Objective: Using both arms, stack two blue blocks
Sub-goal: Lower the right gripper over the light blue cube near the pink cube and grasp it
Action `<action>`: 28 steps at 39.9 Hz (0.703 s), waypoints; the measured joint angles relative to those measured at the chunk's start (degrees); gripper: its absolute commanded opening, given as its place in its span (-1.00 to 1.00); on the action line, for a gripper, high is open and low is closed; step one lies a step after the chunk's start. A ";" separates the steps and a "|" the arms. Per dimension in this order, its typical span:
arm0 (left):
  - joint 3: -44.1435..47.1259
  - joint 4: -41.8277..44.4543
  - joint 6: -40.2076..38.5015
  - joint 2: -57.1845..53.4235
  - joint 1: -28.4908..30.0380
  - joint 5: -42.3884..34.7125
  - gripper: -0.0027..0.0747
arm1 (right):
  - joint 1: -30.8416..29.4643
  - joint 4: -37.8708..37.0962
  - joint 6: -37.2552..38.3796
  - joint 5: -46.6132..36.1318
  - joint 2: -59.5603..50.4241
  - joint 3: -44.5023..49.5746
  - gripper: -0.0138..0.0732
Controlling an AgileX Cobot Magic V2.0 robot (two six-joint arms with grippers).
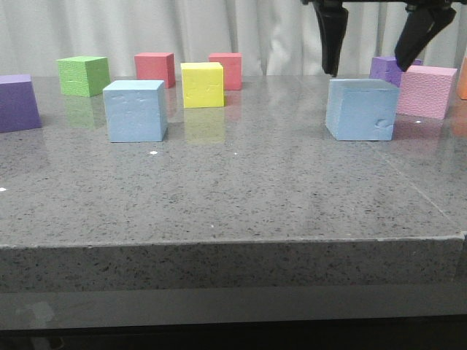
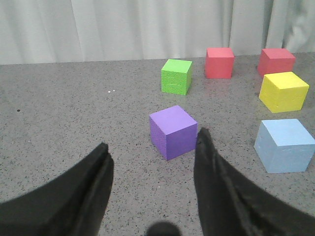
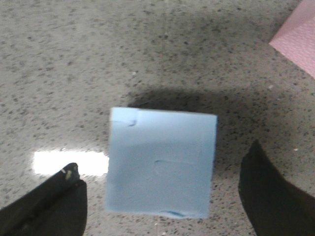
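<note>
Front view first: the speckled grey stone-look table (image 1: pixel 233 197) runs wide and bare across its near half, right up to its thick front edge, so that is where the open room lies. The cubes sit toward the far side, in front of a pale pleated curtain (image 1: pixel 219 29) that closes off the room behind.

On the left stands one pale sky-blue foam cube (image 1: pixel 135 110), square on the table, with clear surface in front of it. Around it are a purple foam cube (image 1: pixel 17 102) at the left edge, a green foam cube (image 1: pixel 84 75) behind, two red foam cubes (image 1: pixel 155 69) farther back, and a yellow foam cube (image 1: pixel 202 84) just beside it to the right, a little behind.

Well apart to the right sits the second pale sky-blue foam cube (image 1: pixel 362 109) — this one has a chipped dent low on its front face near the right corner. A pink foam cube (image 1: pixel 427 90) stands just beside it on the right, and another purple cube (image 1: pixel 390 69) peeks out behind.

The right gripper (image 1: pixel 376 55) hangs above that dented cube, fingers spread wide, touching nothing. From the right wrist camera the cube's top lies between the two dark fingertips (image 3: pixel 49 201) with table showing on both sides.

The left gripper (image 2: pixel 152 162) — seen only from its own wrist camera — is spread apart too, holding nothing, above bare table with the purple cube ahead of it.
</note>
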 measured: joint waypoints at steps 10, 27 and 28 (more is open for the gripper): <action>0.00 0.00 0.00 0.00 0.00 0.00 0.01 | -0.46 0.13 0.00 -1.28 2.01 -0.06 0.76; 0.00 0.00 0.00 0.00 0.00 0.00 0.01 | -0.46 0.49 0.00 -3.10 4.99 -0.06 0.33; 0.00 0.00 0.00 0.00 0.00 0.00 0.01 | -0.46 0.49 0.00 -3.10 4.99 -0.06 0.33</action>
